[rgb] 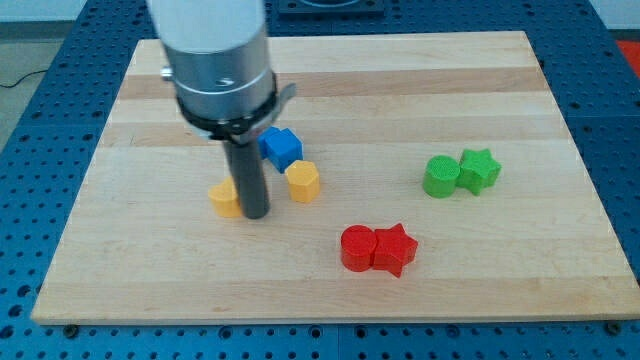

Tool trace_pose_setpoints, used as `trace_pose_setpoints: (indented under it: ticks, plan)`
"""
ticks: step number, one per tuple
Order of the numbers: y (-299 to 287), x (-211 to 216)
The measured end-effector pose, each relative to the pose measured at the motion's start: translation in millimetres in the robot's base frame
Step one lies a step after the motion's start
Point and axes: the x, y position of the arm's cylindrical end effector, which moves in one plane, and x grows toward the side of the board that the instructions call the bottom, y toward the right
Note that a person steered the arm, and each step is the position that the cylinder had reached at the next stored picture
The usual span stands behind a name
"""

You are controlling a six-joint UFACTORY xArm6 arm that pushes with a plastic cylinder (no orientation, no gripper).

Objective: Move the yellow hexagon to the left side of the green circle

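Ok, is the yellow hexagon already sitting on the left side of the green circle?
No, the yellow hexagon sits near the board's middle beside my tip, far to the view's left of the green circle, with bare board between them.

The wooden board [330, 90] carries every block. Left of the green circle [440, 176] lie the blue block [281, 147], yellow hexagon [302, 181] and another yellow block [224, 198]. The green star [479, 169] touches its right; the red circle [357, 247] and red star [394, 249] sit below-left.

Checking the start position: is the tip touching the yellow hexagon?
Apart. The camera view shows bare wood between my tip and the yellow hexagon.
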Motion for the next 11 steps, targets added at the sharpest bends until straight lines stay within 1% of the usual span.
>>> trace_pose_setpoints:
  ticks: [1, 2, 3, 4, 5, 7, 8, 9, 10, 11]
  plan:
    - [-9, -5]
    - [15, -10]
    - [30, -24]
    - [30, -42]
    - [48, -42]
    - [109, -39]
    - [129, -39]
    - [125, -36]
    - [119, 4]
    - [84, 41]
